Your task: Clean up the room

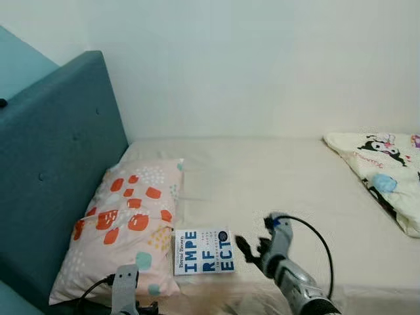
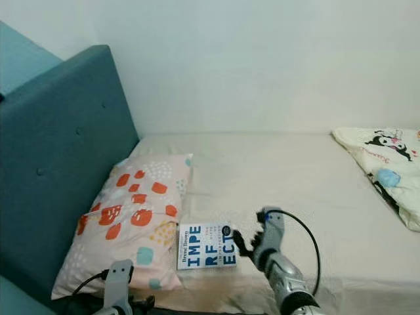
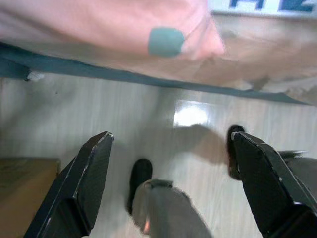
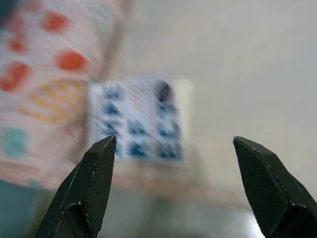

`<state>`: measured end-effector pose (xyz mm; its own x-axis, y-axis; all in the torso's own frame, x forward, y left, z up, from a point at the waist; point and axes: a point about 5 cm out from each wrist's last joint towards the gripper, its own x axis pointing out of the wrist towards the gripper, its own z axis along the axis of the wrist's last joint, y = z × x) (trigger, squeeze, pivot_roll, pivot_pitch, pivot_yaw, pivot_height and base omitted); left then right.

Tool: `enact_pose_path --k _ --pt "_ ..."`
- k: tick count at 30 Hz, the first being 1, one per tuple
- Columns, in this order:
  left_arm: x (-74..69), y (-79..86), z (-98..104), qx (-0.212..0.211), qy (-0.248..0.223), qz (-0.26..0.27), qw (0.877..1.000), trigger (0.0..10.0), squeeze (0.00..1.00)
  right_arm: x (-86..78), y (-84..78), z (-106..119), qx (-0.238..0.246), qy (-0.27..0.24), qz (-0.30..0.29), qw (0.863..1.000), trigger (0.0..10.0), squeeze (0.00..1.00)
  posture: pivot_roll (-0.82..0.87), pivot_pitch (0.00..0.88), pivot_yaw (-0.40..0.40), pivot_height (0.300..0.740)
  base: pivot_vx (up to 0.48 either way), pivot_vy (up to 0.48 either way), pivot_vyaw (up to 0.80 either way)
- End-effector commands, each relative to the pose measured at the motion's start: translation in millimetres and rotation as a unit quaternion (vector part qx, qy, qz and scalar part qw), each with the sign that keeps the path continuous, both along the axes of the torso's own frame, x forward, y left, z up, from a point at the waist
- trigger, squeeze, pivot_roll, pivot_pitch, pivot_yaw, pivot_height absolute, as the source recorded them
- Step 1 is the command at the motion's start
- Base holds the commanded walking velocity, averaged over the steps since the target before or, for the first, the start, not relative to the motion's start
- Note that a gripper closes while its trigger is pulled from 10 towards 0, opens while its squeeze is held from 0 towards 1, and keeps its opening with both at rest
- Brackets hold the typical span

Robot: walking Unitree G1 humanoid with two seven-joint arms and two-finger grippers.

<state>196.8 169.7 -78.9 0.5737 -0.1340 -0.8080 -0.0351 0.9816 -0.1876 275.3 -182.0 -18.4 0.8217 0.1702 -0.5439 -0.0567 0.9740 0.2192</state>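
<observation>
Left eye view showed a bed (image 1: 275,170) with bare sheet beyond the right gripper (image 1: 244,248). A pillow (image 1: 125,223) lay past it against the headboard (image 1: 52,170). Just ahead of its spread fingers lay the book (image 1: 204,251), near the bed's edge, likely the thing to tidy. The left gripper (image 3: 173,188) hung spread over the floor (image 3: 74,114).
</observation>
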Motion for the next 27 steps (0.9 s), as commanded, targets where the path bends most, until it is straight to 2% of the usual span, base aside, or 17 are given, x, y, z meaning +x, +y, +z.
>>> enact_pose_path --k 1,3,4,5,6,7,9,10,12,13,14,15,16,19,27 --pt "-4.9 3.6 -2 0.013 0.01 -0.019 1.0 10.0 0.0 -14.7 -3.1 -14 -0.019 0.041 -0.007 0.999 10.0 0.0 0.06 0.0 -0.015 0.731 0.0 -0.307 0.0" --pt "-5.5 4.1 -3 0.018 0.012 -0.024 0.999 10.0 0.0 -20.9 -6.5 -19 -0.024 0.054 -0.014 0.998 10.0 0.0 0.06 0.0 -0.017 0.731 0.0 -0.461 0.0" --pt "-6.3 4.3 -3 0.02 0.015 -0.026 0.999 10.0 0.0 -29.0 -11.0 -25 -0.034 0.073 -0.023 0.997 10.0 0.0 0.06 0.0 -0.017 0.731 0.0 -0.465 0.0" --pt "-6.3 4.3 -3 0.02 0.015 -0.026 0.999 10.0 0.0 -29.0 -11.0 -25 -0.034 0.073 -0.023 0.997 10.0 0.0 0.06 0.0 -0.017 0.731 0.0 -0.465 0.0" --pt "-7.5 3.6 -4 0.02 0.018 -0.027 0.999 10.0 0.0 -45.1 -21.5 -35 -0.054 0.108 -0.044 0.992 10.0 0.0 0.06 0.0 -0.019 0.731 0.0 -0.465 0.0" --pt "-7.5 3.6 -4 0.02 0.018 -0.027 0.999 10.0 0.0 -45.1 -21.5 -35 -0.054 0.108 -0.044 0.992 10.0 0.0 0.06 0.0 -0.019 0.731 0.0 -0.465 0.0" --pt "-8.2 1.7 -4 0.019 0.02 -0.033 0.999 10.0 0.0 -60.0 -31.4 -44 -0.071 0.138 -0.063 0.986 10.0 0.0 0.06 0.0 -0.022 0.731 0.0 -0.465 0.0" --pt "-8.2 1.7 -4 0.019 0.02 -0.033 0.999 10.0 0.0 -60.0 -31.4 -44 -0.071 0.138 -0.063 0.986 10.0 0.0 0.06 0.0 -0.022 0.731 0.0 -0.465 0.0" --pt "-8.9 -0.2 -5 0.018 0.021 -0.041 0.999 10.0 0.0 -77.4 -41.6 -52 -0.081 0.169 -0.095 0.978 10.0 0.0 0.06 0.0 -0.025 0.731 0.0 -0.465 0.0" --pt "-8.9 -0.2 -5 0.018 0.021 -0.041 0.999 10.0 0.0 -77.4 -41.6 -52 -0.081 0.169 -0.095 0.978 10.0 0.0 0.06 0.0 -0.025 0.731 0.0 -0.465 0.0" --pt "-9.5 -0.5 -5 0.019 0.022 -0.043 0.999 10.0 0.0 -85.5 -45.5 -56 -0.088 0.183 -0.109 0.973 10.0 0.0 0.05 0.0 -0.024 0.731 0.0 -0.465 0.0" --pt "-11.0 -0.1 -6 0.021 0.025 -0.047 0.998 10.0 0.0 -94.5 -46.9 -60 -0.097 0.198 -0.113 0.969 10.0 0.0 0.05 0.0 -0.021 0.731 0.0 -0.465 0.0" --pt "-11.0 -0.1 -6 0.021 0.025 -0.047 0.998 10.0 0.0 -94.5 -46.9 -60 -0.097 0.198 -0.113 0.969 10.0 0.0 0.05 0.0 -0.021 0.731 0.0 -0.465 0.0" --pt "-15.9 1.3 -8 0.027 0.034 -0.057 0.997 10.0 0.0 -111.6 -45.0 -68 -0.112 0.229 -0.106 0.961 10.0 0.0 0.05 0.0 -0.018 0.731 0.0 -0.465 0.0" --pt "-16.9 1.0 -8 0.026 0.035 -0.057 0.997 10.0 0.0 -125.1 -44.9 -74 -0.125 0.253 -0.095 0.955 10.0 0.0 0.05 0.0 -0.017 0.731 0.0 -0.465 0.0"
